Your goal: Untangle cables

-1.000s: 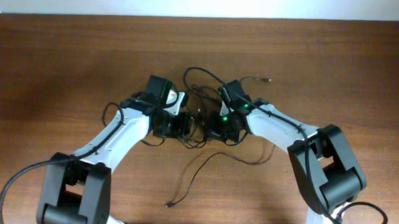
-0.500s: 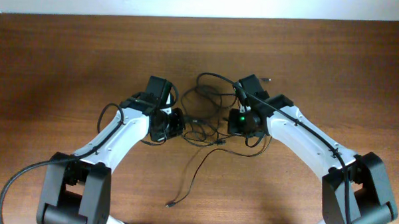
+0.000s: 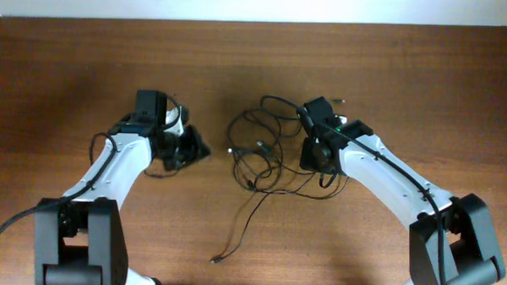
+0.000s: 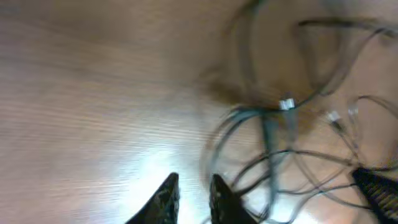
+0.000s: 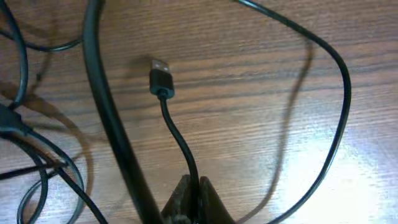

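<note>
The black cables (image 3: 257,155) lie in a loose tangle at the table's middle, with small silver-tipped plugs showing. One cord trails toward the front and ends in a plug (image 3: 218,260). My right gripper (image 3: 314,161) is at the tangle's right edge. In the right wrist view it (image 5: 194,186) is shut on a thin black cable whose plug (image 5: 160,78) lies on the wood ahead. My left gripper (image 3: 191,146) is left of the tangle and apart from it. In the blurred left wrist view its jaws (image 4: 194,194) stand slightly apart with only wood between; the cables (image 4: 273,143) lie to the right.
The brown wooden table (image 3: 70,60) runs to a pale wall at the back. A thicker black cord (image 5: 112,124) passes just left of my right fingers. Another thin cable loop (image 5: 336,93) curves round on the right. Arm wiring (image 3: 155,169) loops beside my left wrist.
My left gripper has pulled back to the left, away from the tangle. My right gripper has shifted right with its cable, and the tangle has spread into wider loops.
</note>
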`<action>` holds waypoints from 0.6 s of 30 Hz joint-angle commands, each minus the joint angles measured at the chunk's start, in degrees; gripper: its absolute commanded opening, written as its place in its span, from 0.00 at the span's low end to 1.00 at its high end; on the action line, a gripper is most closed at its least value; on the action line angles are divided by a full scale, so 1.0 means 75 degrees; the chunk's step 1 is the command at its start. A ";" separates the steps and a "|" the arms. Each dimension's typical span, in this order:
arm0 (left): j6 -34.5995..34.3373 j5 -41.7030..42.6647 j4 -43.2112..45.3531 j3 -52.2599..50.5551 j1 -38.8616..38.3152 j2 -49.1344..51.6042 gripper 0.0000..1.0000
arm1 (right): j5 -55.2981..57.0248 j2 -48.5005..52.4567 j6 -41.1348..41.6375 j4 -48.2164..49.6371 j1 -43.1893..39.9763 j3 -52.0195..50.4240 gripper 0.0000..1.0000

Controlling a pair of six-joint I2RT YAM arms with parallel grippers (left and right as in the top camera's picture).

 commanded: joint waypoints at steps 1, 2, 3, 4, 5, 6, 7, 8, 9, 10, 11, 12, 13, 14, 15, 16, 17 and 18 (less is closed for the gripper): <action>0.0583 -0.1303 -0.0545 -0.0023 0.0061 -0.0047 0.27 | 0.0102 -0.0087 0.0041 0.0023 -0.0035 -0.0023 0.19; 0.0580 -0.1323 -0.0641 -0.0023 0.0055 -0.0047 0.31 | -0.0140 -0.0087 0.0035 0.0114 -0.0035 -0.0023 0.38; 0.0580 -0.1320 -0.0670 -0.0023 0.0055 -0.0047 0.34 | -0.0385 -0.0087 0.0012 0.0204 -0.0035 -0.0023 0.47; 0.0580 -0.1320 -0.0673 -0.0023 0.0055 -0.0047 0.44 | -0.0997 -0.0087 -0.0478 0.0446 -0.0035 -0.0023 0.78; 0.0580 -0.1317 -0.0673 -0.0023 0.0055 -0.0047 0.54 | -0.1425 -0.0090 -0.0968 0.0586 -0.0035 -0.0003 0.87; 0.0583 -0.1320 -0.0676 -0.0023 0.0055 -0.0047 0.66 | -0.1746 -0.0111 -0.1282 0.0586 -0.0038 0.0096 0.88; 0.0621 -0.1320 -0.0682 -0.0023 0.0055 -0.0047 0.80 | -0.1996 -0.0242 -0.1402 0.0393 -0.0079 0.0289 0.88; 0.0813 -0.1317 -0.0697 -0.0023 0.0052 -0.0047 0.89 | -0.2014 -0.0431 -0.1387 0.0227 -0.0143 0.0414 0.88; 0.1137 -0.1314 -0.0699 -0.0023 0.0017 -0.0047 0.95 | -0.2008 -0.0813 -0.1367 0.0096 -0.0341 0.0478 0.92; 0.1303 -0.1314 -0.0697 -0.0023 -0.0006 -0.0047 0.97 | -0.1950 -0.1032 -0.1367 -0.0029 -0.0545 0.0475 0.98; 0.1332 -0.1320 -0.0694 -0.0023 -0.0032 -0.0047 1.00 | -0.1955 -0.1128 -0.1361 -0.0192 -0.0790 0.0475 0.98; 0.1329 -0.1320 -0.0667 -0.0023 -0.0064 -0.0047 1.00 | -0.1955 -0.1128 -0.1271 -0.0367 -0.1005 0.0475 0.98; 0.1326 -0.1323 -0.0589 -0.0023 -0.0134 -0.0047 1.00 | -0.1990 -0.1052 -0.1166 -0.0609 -0.1376 0.0434 0.98; 0.1323 -0.1323 -0.0481 -0.0023 -0.0201 -0.0047 1.00 | -0.2218 -0.0973 -0.1166 -0.0691 -0.1612 0.0321 0.98; 0.1323 -0.1326 -0.0399 -0.0023 -0.0271 -0.0047 1.00 | -0.2553 -0.0918 -0.1169 -0.0676 -0.1725 0.0184 0.99; 0.1323 -0.1352 -0.0294 -0.0023 -0.0335 -0.0047 1.00 | -0.2888 -0.0860 -0.1169 -0.0589 -0.1734 0.0038 0.99; 0.1320 -0.1349 -0.0207 -0.0023 -0.0356 -0.0047 1.00 | -0.3360 -0.0790 -0.1169 -0.0411 -0.1711 -0.0122 0.98; 0.1320 -0.1349 -0.0143 -0.0023 -0.0376 -0.0047 0.99 | -0.3786 -0.0720 -0.1166 -0.0210 -0.1670 -0.0268 0.98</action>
